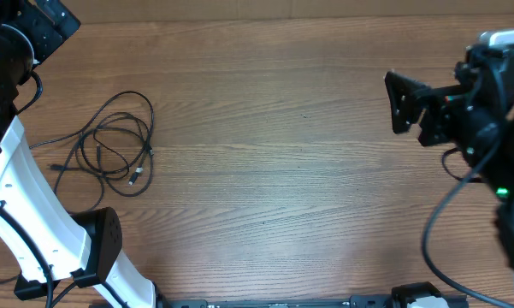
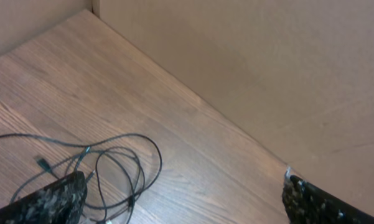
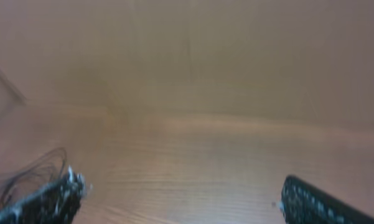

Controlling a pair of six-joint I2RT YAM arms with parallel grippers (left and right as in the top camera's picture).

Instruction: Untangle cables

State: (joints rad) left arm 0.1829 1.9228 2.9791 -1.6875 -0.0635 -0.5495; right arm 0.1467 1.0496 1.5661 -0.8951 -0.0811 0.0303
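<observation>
Near the left edge of the tabletop (image 1: 282, 171), the cables (image 1: 120, 141) lie in loose overlapping loops, untouched, and the right arm is drawing back. The left gripper (image 2: 187, 208) hangs by the far-left corner, jaws wide apart and empty. The right gripper (image 3: 180, 205), likewise spread and empty, sits well apart by the right edge. Next comes folding the right arm back to rest. Bare wood across the middle gives room, and a wall (image 2: 267, 74) borders the far edge.

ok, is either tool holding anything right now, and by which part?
Nothing held. Left tool and right tool are open, empty; cables lie loose on the table.
</observation>
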